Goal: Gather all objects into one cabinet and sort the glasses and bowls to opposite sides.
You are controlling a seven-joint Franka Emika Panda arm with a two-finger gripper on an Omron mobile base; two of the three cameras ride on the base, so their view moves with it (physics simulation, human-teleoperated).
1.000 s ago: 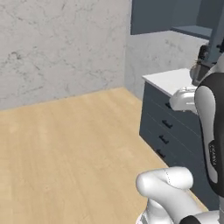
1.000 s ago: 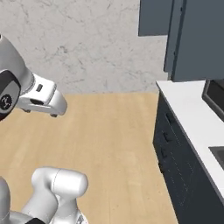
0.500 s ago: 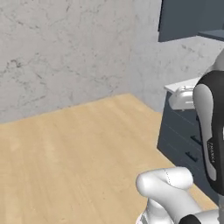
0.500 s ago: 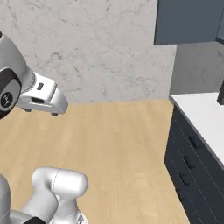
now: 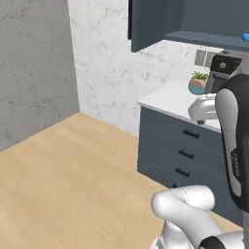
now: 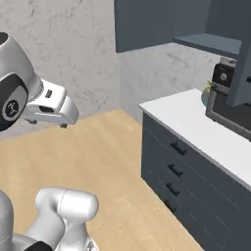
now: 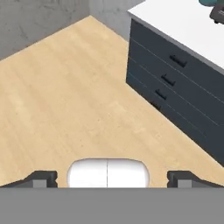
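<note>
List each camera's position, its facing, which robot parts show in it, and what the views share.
Left base view: behind the arm's left, facing the counter, plant and cabinet; arm at right.
Right base view: behind the arm's right, facing the same counter; arm at left.
Hand view: on the hand, looking down at floor and drawers; open gripper at the bottom.
All three share the counter and drawers.

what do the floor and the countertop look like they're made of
The floor looks like light wood planking with a matte finish: pale tan with faint board lines. The countertop looks like smooth white stone or laminate, plain and unveined; the render leaves that open.
</note>
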